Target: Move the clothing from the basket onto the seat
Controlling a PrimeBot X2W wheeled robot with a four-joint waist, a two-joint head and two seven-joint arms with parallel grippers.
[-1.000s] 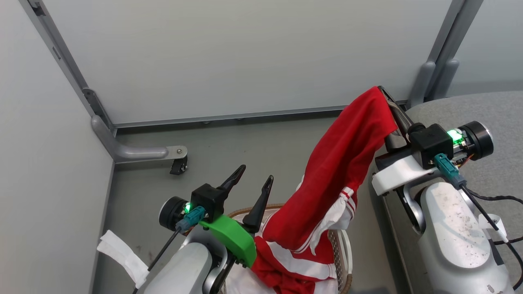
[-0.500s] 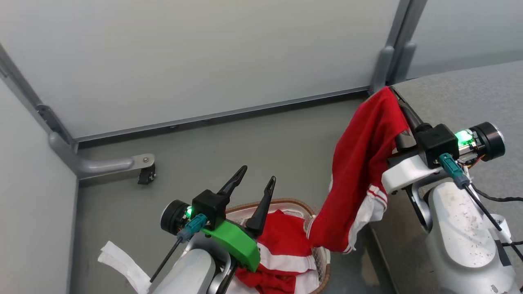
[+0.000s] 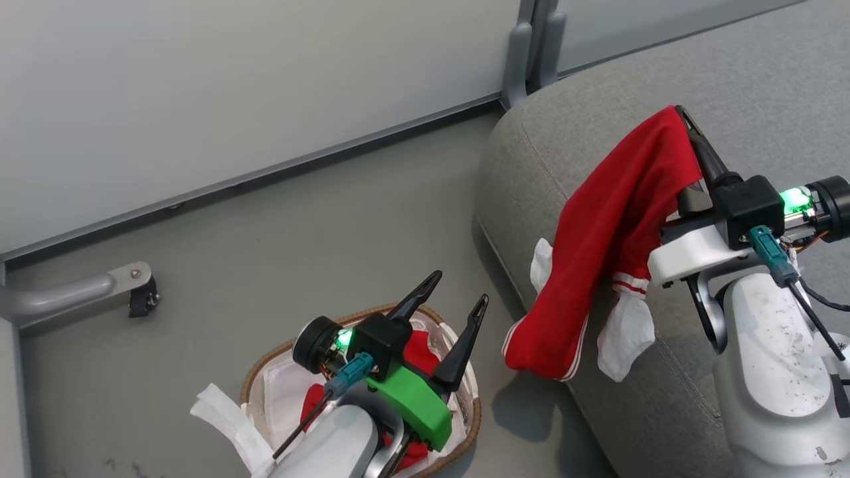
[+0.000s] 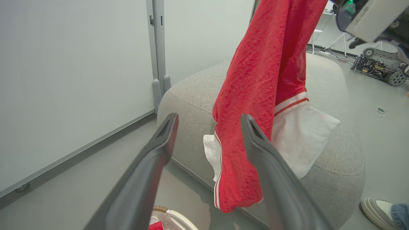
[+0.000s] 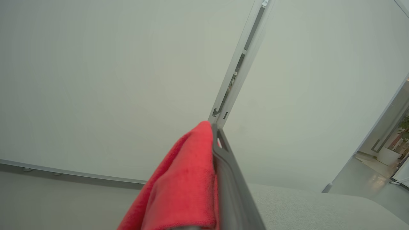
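One piece of the clothing (image 3: 611, 232), red with white bands, hangs from my right gripper (image 3: 679, 114), which is shut on it above the grey seat (image 3: 750, 86). Its lower end dangles over the seat's left edge. In the left wrist view the same clothing (image 4: 255, 105) hangs in front of the seat (image 4: 332, 179). The right wrist view has the red cloth (image 5: 182, 188) draped over one finger (image 5: 230, 191). A second red garment (image 3: 415, 348) lies in the basket (image 3: 262, 372) on the floor. My left gripper (image 3: 458, 289) hovers open above the basket.
Pale partition panels with a metal post (image 3: 531, 46) stand behind the seat. A panel foot with a caster (image 3: 139, 299) sits on the grey floor at the left. A person's shoe (image 4: 377, 207) shows beside the seat, and a wheeled machine (image 4: 380, 67) stands farther off.
The camera has swung to the right, so the basket and the panels slid left in view. My right gripper has carried the red garment clear of the basket and over the seat.
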